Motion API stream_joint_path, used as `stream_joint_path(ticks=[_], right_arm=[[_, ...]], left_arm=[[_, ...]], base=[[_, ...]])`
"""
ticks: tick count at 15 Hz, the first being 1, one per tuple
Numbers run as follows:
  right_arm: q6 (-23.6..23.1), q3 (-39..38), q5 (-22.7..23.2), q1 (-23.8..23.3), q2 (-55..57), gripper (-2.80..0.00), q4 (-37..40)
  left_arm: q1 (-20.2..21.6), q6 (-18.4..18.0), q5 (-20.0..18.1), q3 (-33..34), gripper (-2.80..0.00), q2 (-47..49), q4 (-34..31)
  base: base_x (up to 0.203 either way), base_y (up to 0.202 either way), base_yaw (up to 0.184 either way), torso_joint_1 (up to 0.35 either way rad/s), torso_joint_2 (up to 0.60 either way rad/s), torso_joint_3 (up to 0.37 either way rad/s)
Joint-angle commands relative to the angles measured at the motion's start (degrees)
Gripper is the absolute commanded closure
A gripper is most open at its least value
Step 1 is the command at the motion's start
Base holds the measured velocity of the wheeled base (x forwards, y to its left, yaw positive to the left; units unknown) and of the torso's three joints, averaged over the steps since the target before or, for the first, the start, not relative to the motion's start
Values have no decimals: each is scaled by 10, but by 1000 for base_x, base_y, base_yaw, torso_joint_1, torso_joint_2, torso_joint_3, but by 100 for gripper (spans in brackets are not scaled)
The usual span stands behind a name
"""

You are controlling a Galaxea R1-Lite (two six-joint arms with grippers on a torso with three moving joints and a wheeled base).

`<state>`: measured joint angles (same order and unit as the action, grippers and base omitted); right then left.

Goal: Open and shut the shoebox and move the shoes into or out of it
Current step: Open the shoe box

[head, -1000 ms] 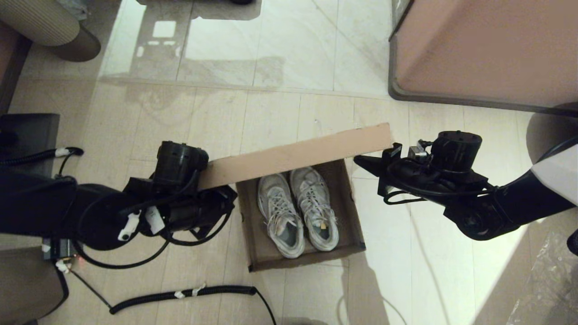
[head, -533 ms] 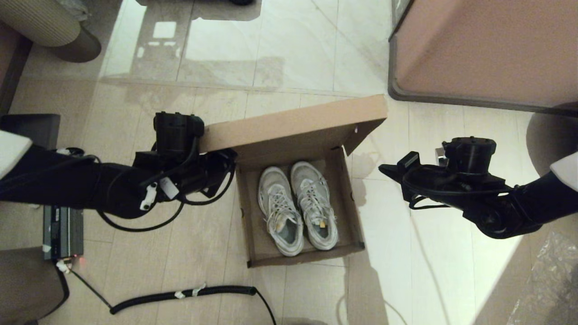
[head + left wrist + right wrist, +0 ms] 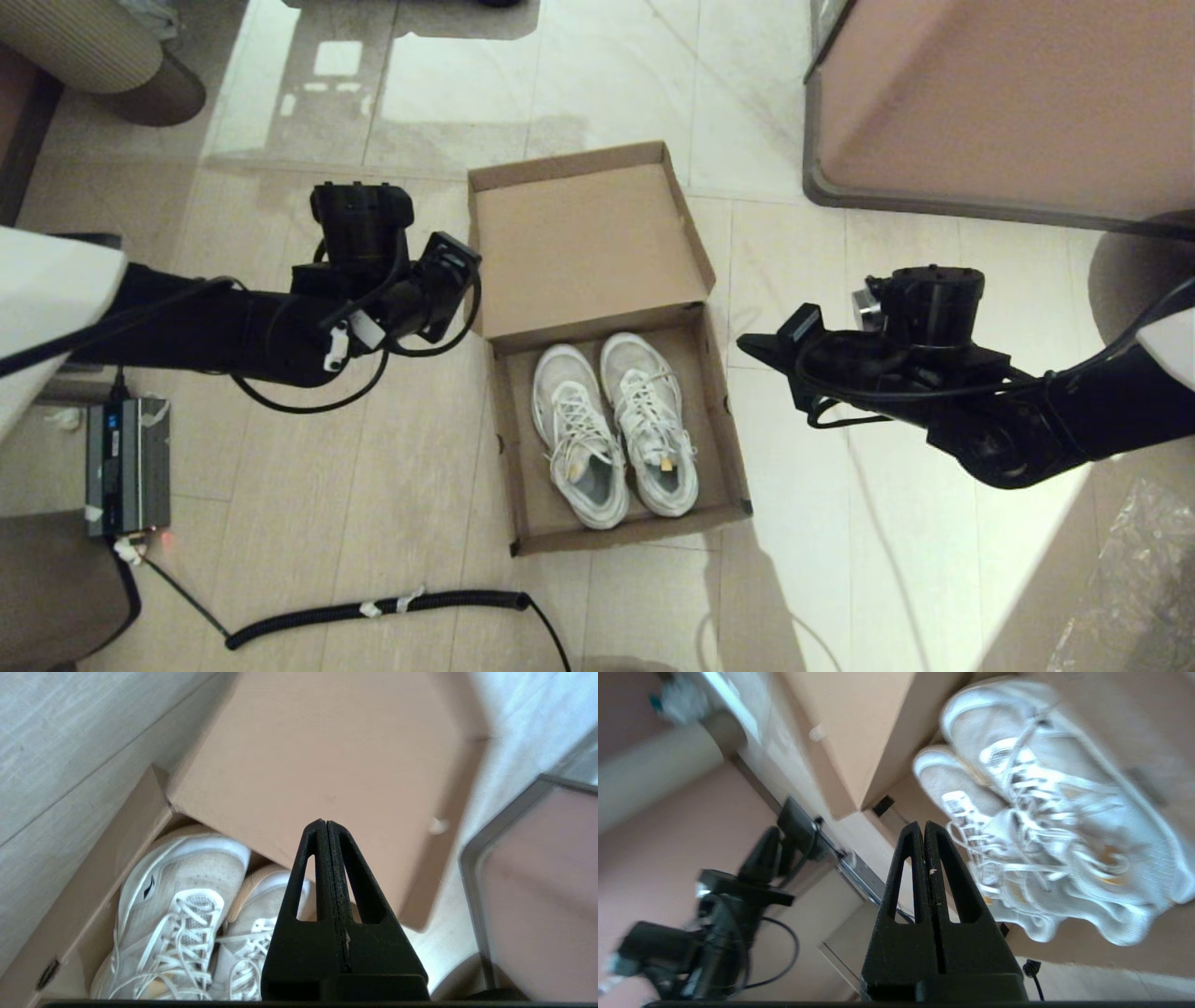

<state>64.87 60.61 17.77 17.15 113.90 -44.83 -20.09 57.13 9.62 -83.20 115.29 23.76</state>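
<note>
The brown cardboard shoebox (image 3: 739, 448) stands open on the floor, its lid (image 3: 586, 245) thrown right back on the far side. The pair of white lace-up shoes (image 3: 613, 425) lies side by side inside, toes toward the lid. My left gripper (image 3: 470, 280) hovers just left of the lid's hinge, shut and empty; its view shows the tips (image 3: 325, 822) over the lid (image 3: 327, 751) and the shoes (image 3: 182, 886). My right gripper (image 3: 749, 343) hangs just right of the box, shut and empty, with the shoes (image 3: 1045, 812) beyond its tips (image 3: 923, 825).
A large pinkish-brown block with a dark rim (image 3: 990, 103) fills the far right. A coiled black cable (image 3: 373, 607) lies on the floor near the box's front. A grey device (image 3: 126, 467) sits at the left, a ribbed round object (image 3: 93, 47) at the far left.
The lid swung from nearly upright to lying fully back. My left gripper came away from it and moved level toward the far side. My right gripper dropped back, then returned toward the box's right side.
</note>
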Motion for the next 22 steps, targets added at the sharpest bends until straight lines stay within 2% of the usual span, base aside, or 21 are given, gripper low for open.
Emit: stream_joint_path(ticks=[1,3,5,8,9,12,17,22], right_arm=[[-53,29,-17,19,34,0,22],[-191,35,-78,39,63,0,42],[-311,37,-126,57,75,0,73],[-453,41,-151,86,68,0,136],[-478,42,-154,100,79,0,140],[-496,51,-194,128,103,0,139],[-492,53,-199,131,95,0,140],[-495,39,-244,131,72,0,144]], left_arm=[[1,2,1,28,0,-28,-1],[8,-15,3,85,0,-37,-2],[12,-52,24,122,0,-21,-3],[11,-89,72,137,0,27,-5],[11,-94,83,135,0,48,-5],[7,-107,116,115,0,91,1],[8,-61,118,5,0,162,14],[8,-49,117,-116,0,242,14]], base=[[0,0,0,0,0,0],[0,0,0,0,0,0],[0,0,0,0,0,0],[0,0,0,0,0,0],[0,0,0,0,0,0],[0,0,0,0,0,0],[0,0,0,0,0,0],[0,0,0,0,0,0]])
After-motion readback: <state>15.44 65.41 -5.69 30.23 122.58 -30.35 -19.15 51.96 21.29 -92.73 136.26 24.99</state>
